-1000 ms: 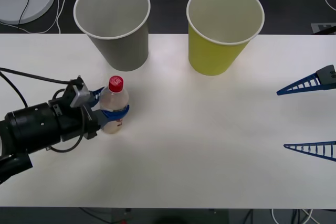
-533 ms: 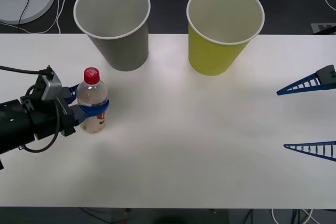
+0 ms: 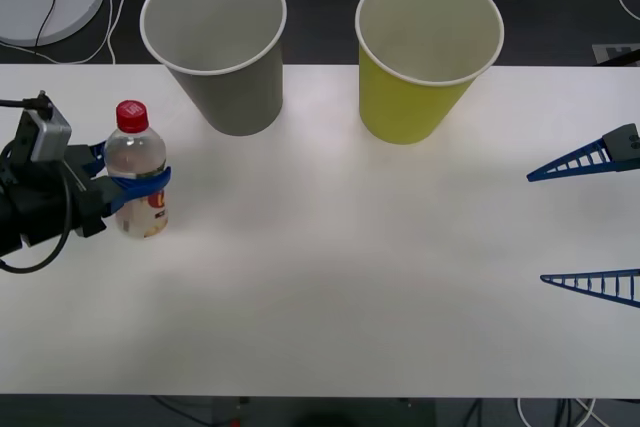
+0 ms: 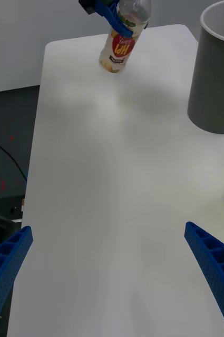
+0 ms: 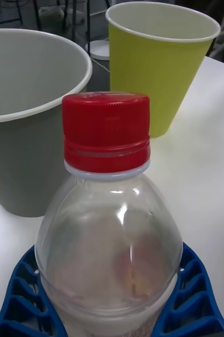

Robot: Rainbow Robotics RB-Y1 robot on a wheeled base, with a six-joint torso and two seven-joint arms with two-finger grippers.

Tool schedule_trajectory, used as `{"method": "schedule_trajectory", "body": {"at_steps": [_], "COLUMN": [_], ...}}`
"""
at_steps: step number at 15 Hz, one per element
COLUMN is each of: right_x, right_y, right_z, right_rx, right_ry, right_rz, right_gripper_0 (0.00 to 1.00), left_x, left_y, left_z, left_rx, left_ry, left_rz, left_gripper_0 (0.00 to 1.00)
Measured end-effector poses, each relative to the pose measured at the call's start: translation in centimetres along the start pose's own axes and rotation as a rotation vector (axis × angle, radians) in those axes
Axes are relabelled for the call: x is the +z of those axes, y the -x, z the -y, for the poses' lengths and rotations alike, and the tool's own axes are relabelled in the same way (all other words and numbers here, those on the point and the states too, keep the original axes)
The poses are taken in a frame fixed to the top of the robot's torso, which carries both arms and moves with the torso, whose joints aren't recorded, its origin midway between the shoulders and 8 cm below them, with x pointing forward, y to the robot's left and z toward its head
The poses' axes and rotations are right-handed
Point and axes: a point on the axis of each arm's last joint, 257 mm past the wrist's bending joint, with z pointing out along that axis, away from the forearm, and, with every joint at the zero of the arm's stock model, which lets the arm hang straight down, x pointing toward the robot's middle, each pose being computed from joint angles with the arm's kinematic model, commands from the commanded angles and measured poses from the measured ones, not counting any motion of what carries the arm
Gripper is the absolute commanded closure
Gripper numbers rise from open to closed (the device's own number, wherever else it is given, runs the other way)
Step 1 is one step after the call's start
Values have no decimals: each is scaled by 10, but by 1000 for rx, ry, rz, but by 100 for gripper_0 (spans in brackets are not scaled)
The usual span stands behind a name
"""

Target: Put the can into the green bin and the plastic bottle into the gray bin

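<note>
Left gripper (image 3: 135, 187) clamped, right gripper (image 3: 590, 227) agape

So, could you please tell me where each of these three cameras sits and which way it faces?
Front view: above the arms, looking forward and down at the white table; the left gripper holds the plastic bottle, the right gripper is open at the right edge.
Right wrist view: on the right wrist, facing across the table toward the bottle; its blue fingers at the corners.
Left wrist view: on the left wrist, facing the bottle's red cap, its fingers wrapping the bottle.
Shared: bottle, gray bin, green bin.
</note>
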Motion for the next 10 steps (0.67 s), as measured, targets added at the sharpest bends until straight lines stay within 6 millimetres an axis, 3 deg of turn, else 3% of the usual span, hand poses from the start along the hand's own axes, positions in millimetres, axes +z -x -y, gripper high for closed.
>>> {"method": "schedule_trajectory", "body": {"at_steps": [5,10], "right_x": [0,0], "right_y": [0,0], "right_z": [0,0], "right_rx": [0,0], "right_ry": [0,0], "right_rz": [0,0], "right_gripper_0": [0,0], "left_x": [-15,-52], "left_y": [11,27], "left_z": [-19,-34], "left_rx": [-28,-19], "left_ry": [28,16], "left_rz": [-44,-148], "left_gripper_0": [100,100]}}
